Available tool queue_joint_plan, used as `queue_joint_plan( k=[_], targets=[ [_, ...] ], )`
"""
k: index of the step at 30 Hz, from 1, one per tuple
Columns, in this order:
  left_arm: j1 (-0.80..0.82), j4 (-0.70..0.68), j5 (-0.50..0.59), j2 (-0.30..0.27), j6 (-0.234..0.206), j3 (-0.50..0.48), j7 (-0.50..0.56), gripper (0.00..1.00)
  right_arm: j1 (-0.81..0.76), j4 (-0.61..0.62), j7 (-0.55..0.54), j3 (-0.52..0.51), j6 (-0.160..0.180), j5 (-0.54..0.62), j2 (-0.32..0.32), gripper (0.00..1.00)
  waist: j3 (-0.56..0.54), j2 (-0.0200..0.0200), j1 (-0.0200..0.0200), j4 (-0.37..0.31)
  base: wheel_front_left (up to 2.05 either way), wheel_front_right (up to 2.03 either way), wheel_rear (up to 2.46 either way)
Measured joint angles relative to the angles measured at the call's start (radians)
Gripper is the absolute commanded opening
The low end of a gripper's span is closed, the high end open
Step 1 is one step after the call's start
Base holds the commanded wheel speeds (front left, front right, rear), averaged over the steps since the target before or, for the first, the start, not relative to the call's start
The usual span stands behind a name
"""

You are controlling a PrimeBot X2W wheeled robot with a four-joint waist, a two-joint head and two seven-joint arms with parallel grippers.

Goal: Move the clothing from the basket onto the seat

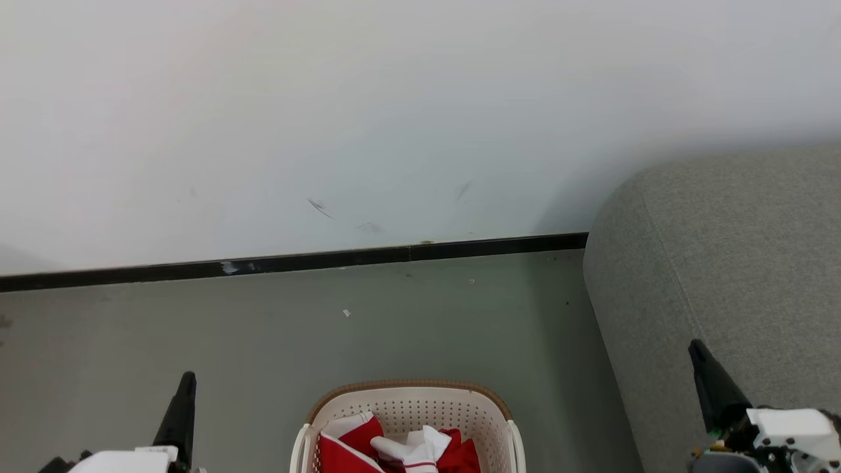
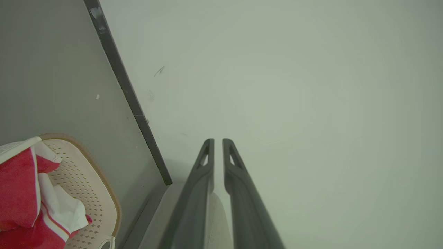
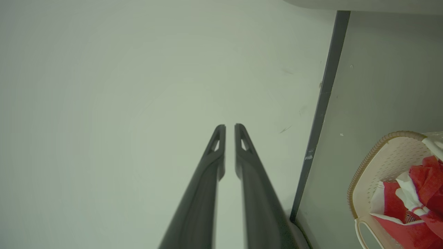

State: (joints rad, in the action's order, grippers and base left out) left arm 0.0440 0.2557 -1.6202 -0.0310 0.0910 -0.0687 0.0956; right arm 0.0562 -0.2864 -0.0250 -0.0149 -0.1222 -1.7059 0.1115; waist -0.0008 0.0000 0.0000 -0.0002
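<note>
Seat (image 1: 723, 263) along the floor's (image 1: 263, 328) right edge. Basket (image 1: 420, 410) on the floor, clothing (image 1: 348, 440) heaped inside, between left gripper (image 1: 182, 407) and right gripper (image 1: 713, 381). Left slightly nearer, right beside seat. Both with fingers almost together, empty.

No text, label, brand, number or sign is showing clearly enough to be read in any of the views. In the right wrist view, a small dark printed mark (image 3: 410, 217) is sitting on the red clothing (image 3: 391, 204) in the basket (image 3: 391, 162). It is coming out too small and blurred for any letters to be made out.
</note>
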Motion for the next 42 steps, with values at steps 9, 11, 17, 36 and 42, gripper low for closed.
queue_joint_plan(
  k=[9, 11, 17, 36, 42],
  targets=[
    [-0.036, 0.037, 0.0, 0.024, 0.0, 0.001, -0.001, 1.0, -0.048, -0.024, 0.007, 0.004, 0.0, 0.0, -0.027, 1.0, 0.001, 0.0, 0.0, 0.0, 0.0, 0.0, 0.0],
    [-0.036, 0.036, 0.0, 0.024, 0.0, -0.002, -0.002, 1.0, -0.048, -0.016, 0.008, 0.004, 0.0, 0.001, -0.027, 1.0, 0.001, 0.0, 0.0, 0.0, 0.0, 0.0, 0.0],
    [-0.033, 0.024, 0.0, 0.02, 0.0, -0.01, -0.009, 1.0, -0.047, 0.003, 0.026, 0.004, 0.0, 0.0, -0.03, 1.0, 0.002, 0.0, 0.0001, 0.0, 0.0, 0.0, 0.0],
    [-0.008, -0.048, 0.086, -0.038, 0.001, -0.013, -0.045, 1.0, -0.026, 0.091, 0.081, 0.028, 0.0, 0.123, -0.015, 1.0, 0.0, 0.0, 0.008, 0.002, 0.0, 0.0, 0.0],
    [-0.008, -0.069, 0.158, -0.068, 0.001, 0.009, -0.064, 1.0, -0.025, 0.111, 0.096, 0.046, 0.0, 0.196, 0.001, 1.0, -0.001, 0.0, 0.0088, 0.003, 0.0, 0.0, 0.0]
  ],
)
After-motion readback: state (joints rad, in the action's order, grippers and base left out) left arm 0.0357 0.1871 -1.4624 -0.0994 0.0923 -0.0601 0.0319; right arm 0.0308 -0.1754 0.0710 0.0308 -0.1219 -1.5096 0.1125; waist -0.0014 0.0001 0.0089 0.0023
